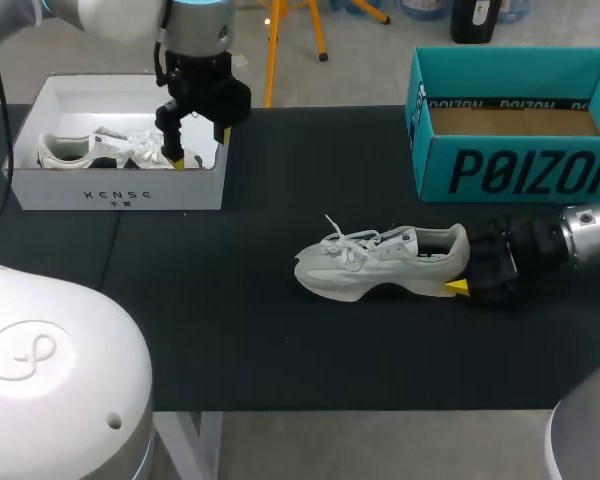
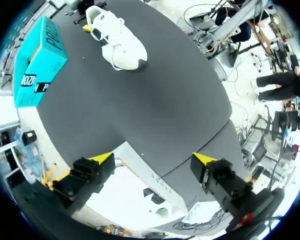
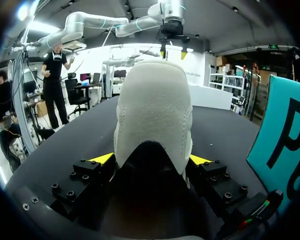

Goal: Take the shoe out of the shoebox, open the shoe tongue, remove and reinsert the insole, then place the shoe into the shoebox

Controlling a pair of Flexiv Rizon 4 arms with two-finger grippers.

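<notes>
A white lace-up shoe (image 1: pixel 380 262) lies on its sole in the middle of the black table, toe pointing left. My right gripper (image 1: pixel 465 266) comes in from the right, shut on its heel; in the right wrist view the heel (image 3: pixel 152 110) fills the gap between both yellow tips of the gripper (image 3: pixel 151 159). A white shoebox (image 1: pixel 120 185) stands at the back left with a second white shoe (image 1: pixel 100 148) inside. My left gripper (image 1: pixel 200 145) hangs open over that box's right end, its fingers either side of the box wall (image 2: pixel 150 170), holding nothing.
An open teal box (image 1: pixel 520 165) stands at the back right, just behind my right arm, and also shows in the left wrist view (image 2: pixel 37 65). Bare black table stretches between the two boxes and in front of the shoe (image 2: pixel 117 40).
</notes>
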